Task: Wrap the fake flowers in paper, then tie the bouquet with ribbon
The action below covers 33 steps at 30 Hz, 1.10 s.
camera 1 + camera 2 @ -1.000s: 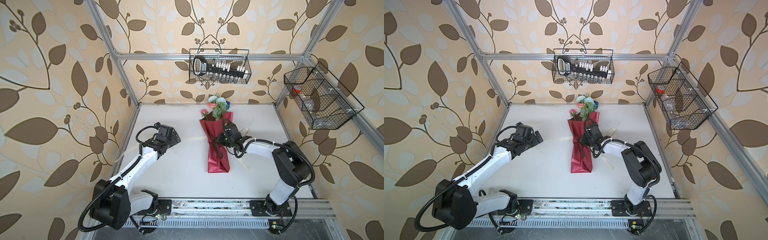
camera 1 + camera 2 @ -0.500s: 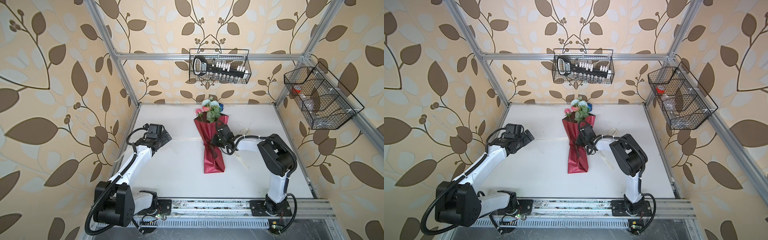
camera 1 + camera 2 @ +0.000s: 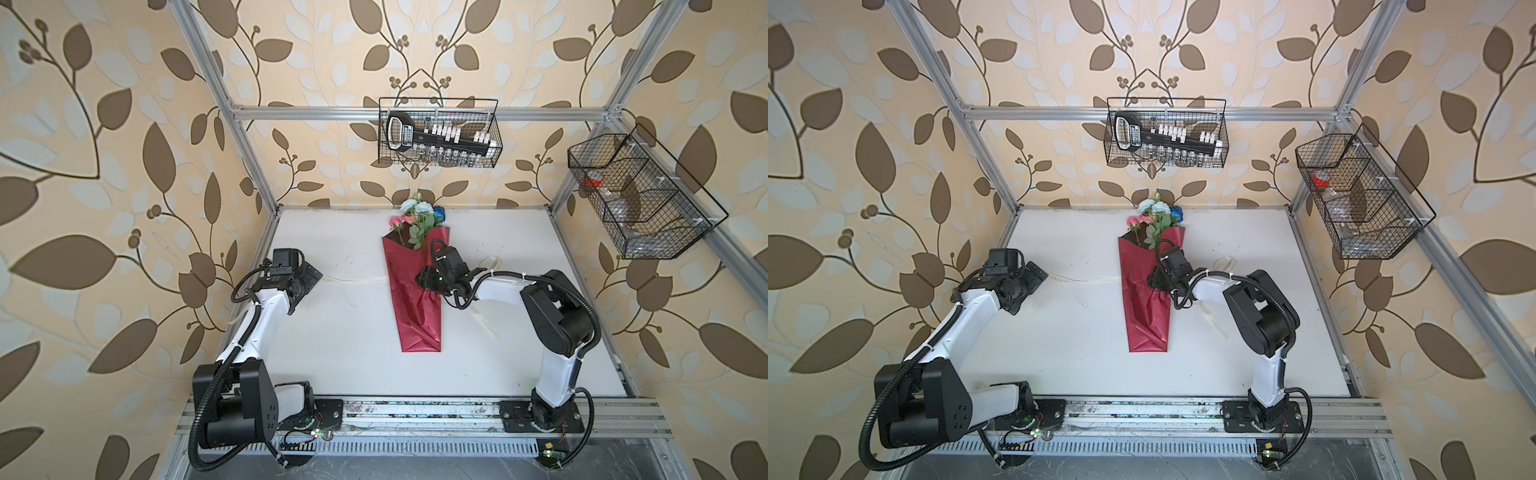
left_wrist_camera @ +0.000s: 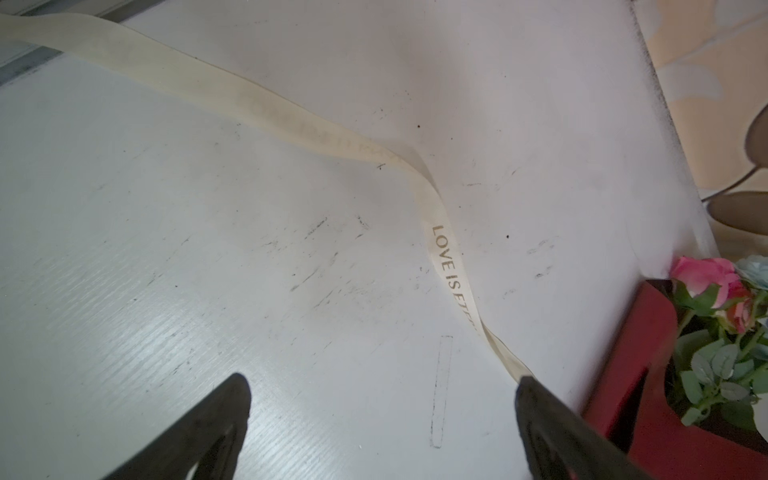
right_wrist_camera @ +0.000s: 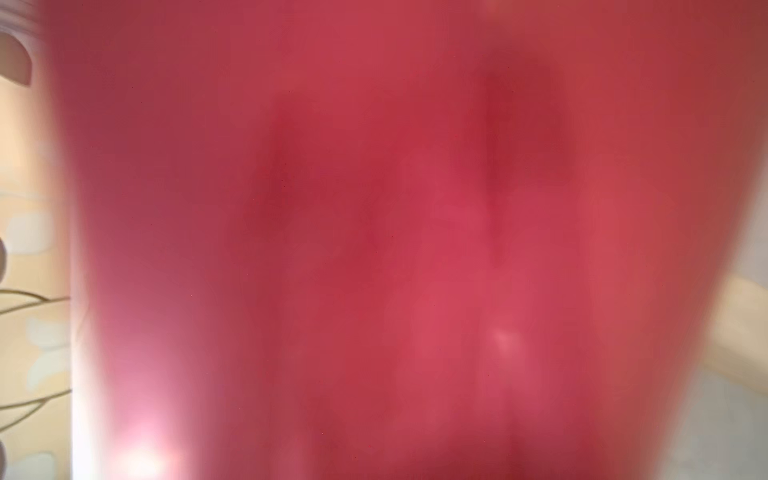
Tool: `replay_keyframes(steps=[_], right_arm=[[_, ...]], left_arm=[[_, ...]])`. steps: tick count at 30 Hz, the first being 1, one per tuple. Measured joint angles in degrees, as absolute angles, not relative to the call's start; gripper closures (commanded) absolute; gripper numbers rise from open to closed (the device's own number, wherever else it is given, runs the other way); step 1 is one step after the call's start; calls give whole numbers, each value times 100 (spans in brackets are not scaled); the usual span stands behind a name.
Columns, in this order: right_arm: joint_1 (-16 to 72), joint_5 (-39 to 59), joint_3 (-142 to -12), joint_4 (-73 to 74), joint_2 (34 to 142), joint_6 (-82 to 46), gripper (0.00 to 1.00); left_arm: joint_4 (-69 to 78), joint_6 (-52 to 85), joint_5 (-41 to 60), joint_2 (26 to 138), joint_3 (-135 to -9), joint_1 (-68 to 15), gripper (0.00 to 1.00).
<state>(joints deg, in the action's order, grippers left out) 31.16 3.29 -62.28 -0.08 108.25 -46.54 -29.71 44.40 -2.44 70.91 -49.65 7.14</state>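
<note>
Bouquet of fake flowers (image 3: 415, 216): lay mid-counter (image 3: 353, 332), blooms toward the back wall, stems inside the red wrapping sheet (image 3: 409, 299).
Right claw (image 3: 428, 279): at the sheet's right edge, just below the blooms; opening, hold could not be told.
Left claw (image 4: 382, 380): spread wide, empty, well left of the bouquet, with the cream ribbon (image 4: 446, 257) just beside it.

Blurred red wrapping sheet (image 5: 374, 228) fills the right wrist view, hiding the jaws.

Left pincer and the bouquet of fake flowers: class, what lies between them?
A cream ribbon lies there, shown in both top views and the left wrist view.
</note>
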Motion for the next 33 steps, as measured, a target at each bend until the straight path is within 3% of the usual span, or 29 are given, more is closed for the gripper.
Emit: replay_keyframes(steps=[7,14,19,23,29,31,33], right_arm=[[3105,130,-6143,-255,10049,-4648,4],[3057,-16,-5817,-379,9472,-4617,2],[3037,-266,-5478,-687,8917,-4401,16],[3037,-445,-5229,-906,8259,-4167,26],[3026,-318,-5210,-969,7846,-3774,53],[3013,-32,-5247,-891,7979,-3682,66],[3000,268,-5328,-773,8226,-3647,71]], left_arm=[[-3046,4436,-305,7046,-5194,725,1],[-3155,4434,-314,7024,-5194,836,1],[-2915,4309,384,7002,-5164,834,18],[-2189,4246,1396,6879,-4890,460,23],[-1699,4099,1885,7507,-5142,-1925,30],[-1616,4064,1951,7896,-5288,-2460,30],[-1579,4051,1951,8250,-5384,-2740,30]])
